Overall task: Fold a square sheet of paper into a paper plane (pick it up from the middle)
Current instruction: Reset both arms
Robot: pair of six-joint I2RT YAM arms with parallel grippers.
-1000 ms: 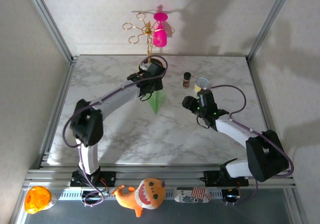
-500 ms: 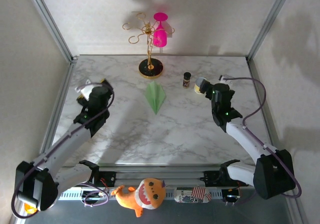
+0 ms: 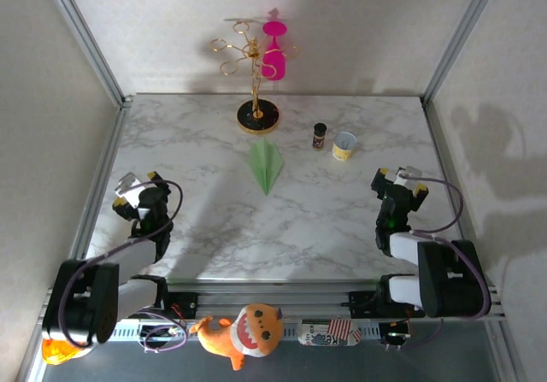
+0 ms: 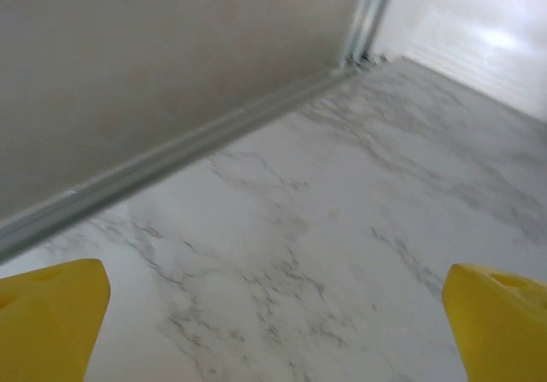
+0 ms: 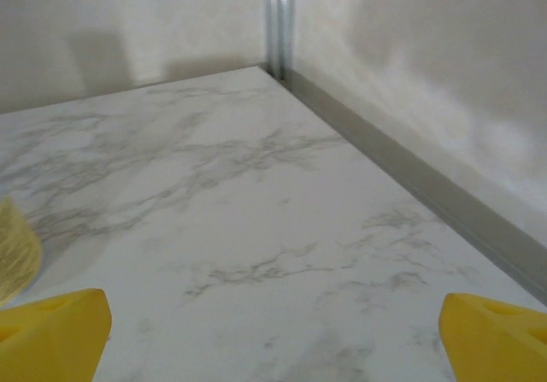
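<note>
The square sheet of paper lies folded into the paper plane (image 3: 266, 165), a slim pale green dart with a centre ridge, flat on the marble table (image 3: 299, 220) with its tip toward me. Nothing touches it. My left gripper (image 3: 137, 185) is drawn back near the table's left front, open, well left of the plane. In the left wrist view the left gripper (image 4: 275, 322) has its yellow fingers (image 4: 51, 314) wide apart over bare marble. My right gripper (image 3: 398, 179) stands open at the right front. In the right wrist view the right gripper (image 5: 273, 326) is empty too.
A gold wire stand (image 3: 256, 57) with a pink piece rises from a black base (image 3: 257, 117) just behind the plane. A small dark bottle (image 3: 320, 135) and a yellow-white cup (image 3: 344, 146) stand to its right. Metal rails and walls bound the table. Toys lie along the front rail (image 3: 273, 301).
Both arms have pulled back from the table's middle to the near corners. The left gripper left the plane, the right left the cup's side. Both jaws opened wider.
</note>
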